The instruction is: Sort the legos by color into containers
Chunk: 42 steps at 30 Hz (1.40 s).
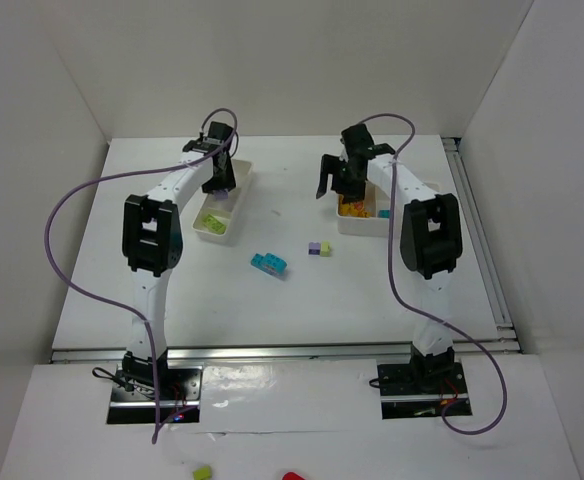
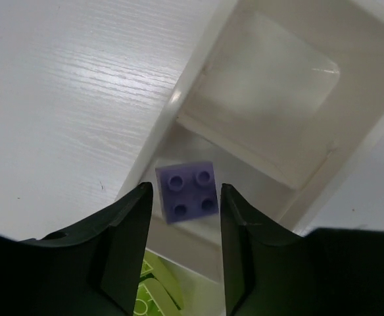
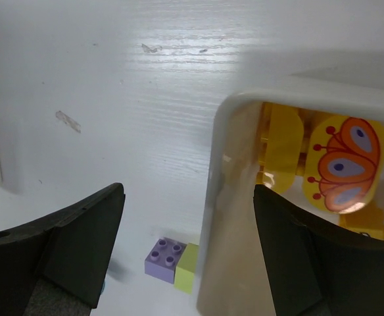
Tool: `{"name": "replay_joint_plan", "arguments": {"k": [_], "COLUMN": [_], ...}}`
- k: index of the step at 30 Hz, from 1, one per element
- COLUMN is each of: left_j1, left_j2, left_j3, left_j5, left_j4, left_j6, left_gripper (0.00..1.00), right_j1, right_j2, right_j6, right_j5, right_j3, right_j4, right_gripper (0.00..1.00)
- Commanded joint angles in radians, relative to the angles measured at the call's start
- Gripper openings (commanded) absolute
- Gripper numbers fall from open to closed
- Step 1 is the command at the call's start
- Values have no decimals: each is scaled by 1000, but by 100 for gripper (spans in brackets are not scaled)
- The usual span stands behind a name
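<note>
On the near ledge, in front of the arm bases: one green brick (image 1: 202, 472) and, at the picture's bottom edge, a red piece (image 1: 292, 477), only partly seen.

Mid-table (image 1: 372, 290), between the arms: cyan bricks (image 1: 269, 263) joined in a short block. Just beyond and to the right, a purple-and-green pair (image 1: 319, 248) lies side by side, touching, close to the right tray's near left corner.

Far left: left tray (image 1: 240, 205), long side running away from the arms. Pale green bricks (image 1: 210, 218) lie in its nearest compartment. The left gripper (image 2: 187, 187) hangs over the middle compartment, fingers a narrow gap apart. A purple brick (image 2: 187, 191) shows between them, studs up, slightly skewed, thin gaps on both sides; it looks to be in that middle compartment.

Far right: right tray (image 3: 212, 197), holding yellow pieces (image 3: 281, 148), one printed with an orange butterfly. The right gripper (image 3: 189, 191) straddles the tray's left wall, fingers wide apart, nothing between them.
</note>
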Motion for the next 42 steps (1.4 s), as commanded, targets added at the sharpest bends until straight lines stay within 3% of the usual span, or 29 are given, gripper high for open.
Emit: {"name": "replay_joint_plan", "arguments": {"k": [1,7,13,17,19,24,26,31,32,33,34,36,39,42], "left_j1": [5,5,5,5,5,5,5,-18,-33,-46,-46,-46,-46,-46], "left_j2": [2,-87,-170,-241,-267,-299,-310,-348,-348,-348,-348,-338,-338,-338], "left_j3": [24,4,26,-9,-20,-39,-52,-115,-127,-128,-140,-140,-140,-140], "left_j5": [-27,-15,7,56,67,145,215,383,393,407,407,417,417,426], "left_j4": [-15,-35,-84,-84,-84,-75,-52,7,7,7,7,7,7,7], "left_j6": [35,53,67,67,56,30,42,131,140,151,151,151,151,151], "left_gripper": [56,64,68,70,70,73,73,73,73,73,73,73,73,73], "right_j1": [10,65,97,106,106,166,188,211,211,211,226,261,283,283], "right_j2": [13,69,149,136,84,-202,-321,-521,-541,-564,-564,-564,-514,-445], "right_j6": [-11,-22,7,-42,-60,-94,-51,27,27,27,18,18,18,18], "right_j5": [-78,-189,-380,-365,-299,152,309,396,373,313,286,252,240,249], "right_j3": [77,171,301,367,289,-16,-175,-523,-556,-582,-622,-645,-645,-607], "right_j4": [6,16,140,131,131,131,120,132,132,141,155,166,175,175], "right_gripper": [85,80,80,82,82,80,73,63,54,39,36,36,54,61]}}
